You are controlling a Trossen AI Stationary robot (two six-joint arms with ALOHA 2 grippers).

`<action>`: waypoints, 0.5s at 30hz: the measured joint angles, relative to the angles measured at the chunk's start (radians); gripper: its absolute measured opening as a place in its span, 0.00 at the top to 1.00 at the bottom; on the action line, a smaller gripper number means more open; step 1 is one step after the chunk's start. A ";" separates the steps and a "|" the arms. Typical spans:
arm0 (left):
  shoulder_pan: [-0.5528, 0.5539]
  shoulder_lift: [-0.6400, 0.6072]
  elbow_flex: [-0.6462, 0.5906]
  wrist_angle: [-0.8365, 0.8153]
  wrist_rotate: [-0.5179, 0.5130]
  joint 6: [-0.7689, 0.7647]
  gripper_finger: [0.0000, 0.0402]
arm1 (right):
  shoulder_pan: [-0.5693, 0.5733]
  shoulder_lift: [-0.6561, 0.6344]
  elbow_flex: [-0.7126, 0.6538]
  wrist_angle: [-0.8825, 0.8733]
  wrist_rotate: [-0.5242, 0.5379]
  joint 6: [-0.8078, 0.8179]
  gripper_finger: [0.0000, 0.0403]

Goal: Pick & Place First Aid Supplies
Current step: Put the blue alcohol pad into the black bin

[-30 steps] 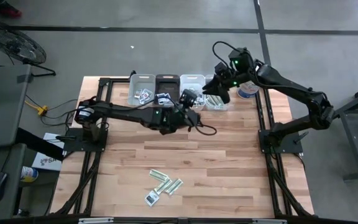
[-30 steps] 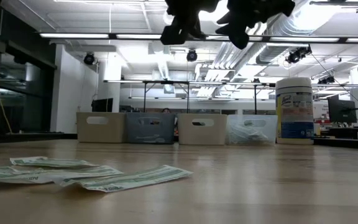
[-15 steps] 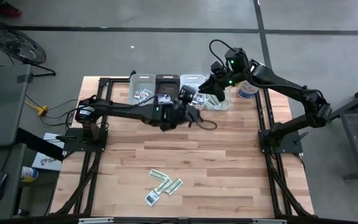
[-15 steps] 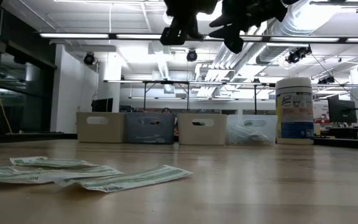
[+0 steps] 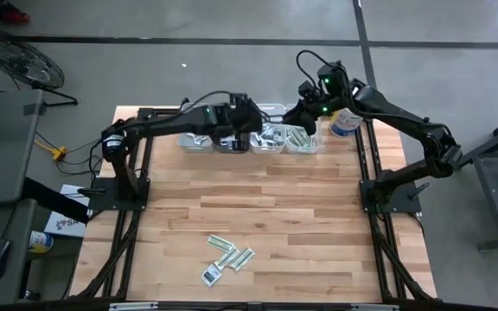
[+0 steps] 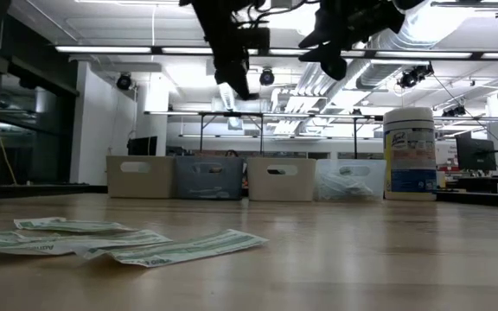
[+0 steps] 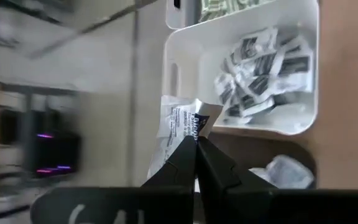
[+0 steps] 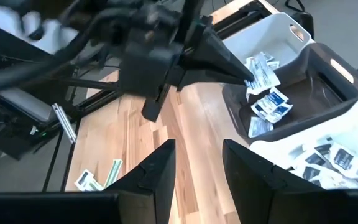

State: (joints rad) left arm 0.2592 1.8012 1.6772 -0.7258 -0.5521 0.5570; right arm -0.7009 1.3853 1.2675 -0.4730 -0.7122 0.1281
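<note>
The wooden worktop [image 5: 258,216] carries four bins [image 5: 249,136] in a row along its far edge. The left claw [image 7: 196,138] hangs above the dark bin [image 8: 328,93], pinched tight on a white packet [image 7: 180,124]. The right claw [image 8: 194,155] hovers nearby, fingers parted and empty. More packets [image 5: 227,257] lie loose near the front edge.

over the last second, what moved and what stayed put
The left gripper, shut on a white packet, swung a short way from the front of the row of bins, now above the dark bin. The right gripper, open and empty, only shifted slightly above the bins' right end. The loose packets near the front edge and the canister stayed put.
</note>
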 joint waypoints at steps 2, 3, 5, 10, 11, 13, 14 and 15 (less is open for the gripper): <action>0.030 0.000 0.001 -0.030 0.066 -0.056 1.00 | -0.005 -0.002 0.000 -0.009 0.001 -0.001 0.69; 0.044 0.000 0.000 -0.050 0.094 -0.078 1.00 | -0.007 -0.002 0.000 -0.010 0.001 -0.001 0.69; 0.067 0.000 0.000 -0.068 0.137 -0.116 1.00 | -0.014 -0.005 0.000 -0.016 0.001 -0.001 0.69; 0.109 0.000 0.000 -0.141 0.195 -0.163 1.00 | -0.039 -0.011 0.000 -0.025 0.002 0.007 0.69; 0.119 0.000 0.000 -0.157 0.213 -0.173 1.00 | -0.044 -0.012 0.000 -0.024 0.002 0.007 0.69; 0.140 0.000 0.000 -0.192 0.252 -0.189 1.00 | -0.052 -0.016 0.000 -0.025 0.002 0.010 0.69; 0.148 0.000 0.000 -0.207 0.263 -0.196 1.00 | -0.059 -0.018 0.000 -0.027 0.002 0.012 0.69; 0.155 0.000 0.000 -0.217 0.269 -0.196 1.00 | -0.065 -0.020 0.000 -0.029 0.002 0.013 0.69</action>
State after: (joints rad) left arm 0.4143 1.8015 1.6772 -0.9428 -0.2831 0.3611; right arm -0.7654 1.3651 1.2675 -0.5018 -0.7097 0.1413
